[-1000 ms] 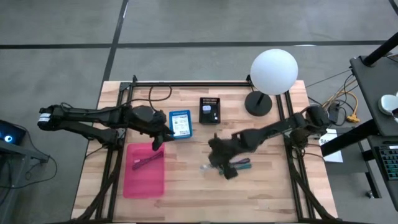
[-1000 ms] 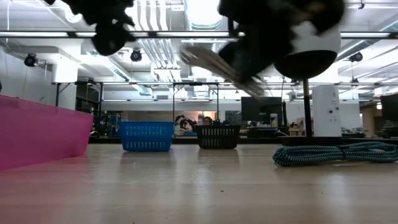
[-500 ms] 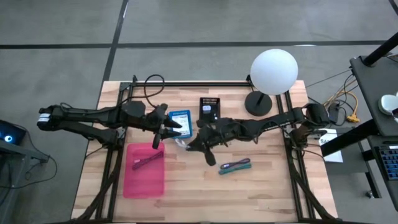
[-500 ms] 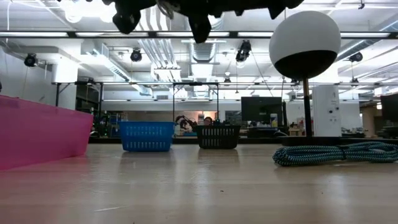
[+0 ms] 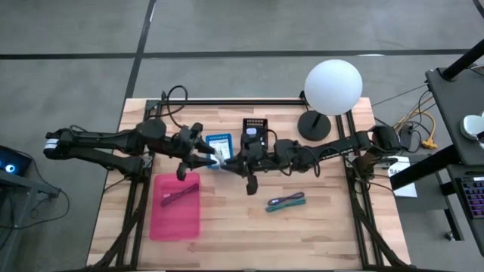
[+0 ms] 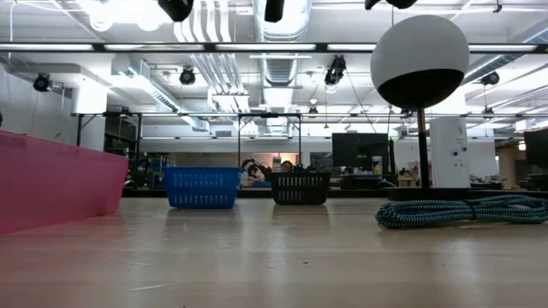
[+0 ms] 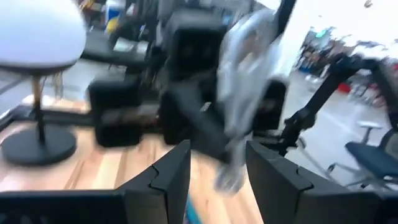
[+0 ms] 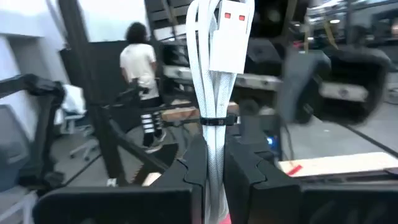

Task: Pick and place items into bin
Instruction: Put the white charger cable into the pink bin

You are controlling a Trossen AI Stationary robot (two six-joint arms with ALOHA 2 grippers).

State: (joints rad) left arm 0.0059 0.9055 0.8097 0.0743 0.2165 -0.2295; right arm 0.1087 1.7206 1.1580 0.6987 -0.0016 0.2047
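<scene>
A white cable bundle (image 8: 214, 68), tied with a black band and ending in a flat plug, is held up in the air by my right gripper (image 8: 214, 152). In the high view the bundle (image 5: 221, 156) hangs over the blue basket (image 5: 219, 145). My right gripper (image 5: 233, 161) and my left gripper (image 5: 203, 154) face each other on either side of it. My left gripper (image 7: 217, 171) is open, and the blurred bundle (image 7: 242, 87) stands just ahead of its fingers. The pink bin (image 5: 175, 205) holds a magenta strip (image 5: 178, 196). Teal and purple strips (image 5: 286, 201) lie on the table. My right gripper pinches the white cable bundle between its two fingers (image 8: 194, 165), just below the black band (image 8: 214, 122). The bundle stands up out of the fingers with its plug end (image 8: 231, 31) farthest from them. It is lifted clear of the table.
A black basket (image 5: 255, 134) stands beside the blue one. The white ball lamp (image 5: 333, 87) and its dark base (image 5: 314, 126) stand at the far right. The pink bin's wall (image 6: 51, 184) and a braided teal cord (image 6: 462, 210) show in the low view. A person (image 8: 142, 93) stands in the room behind.
My right gripper has risen from the table's middle, near the teal and purple strips, and has moved a little to the left with the white bundle lifted clear. It now meets my left gripper over the blue basket. My left gripper has lifted a little and shifted toward the right gripper.
</scene>
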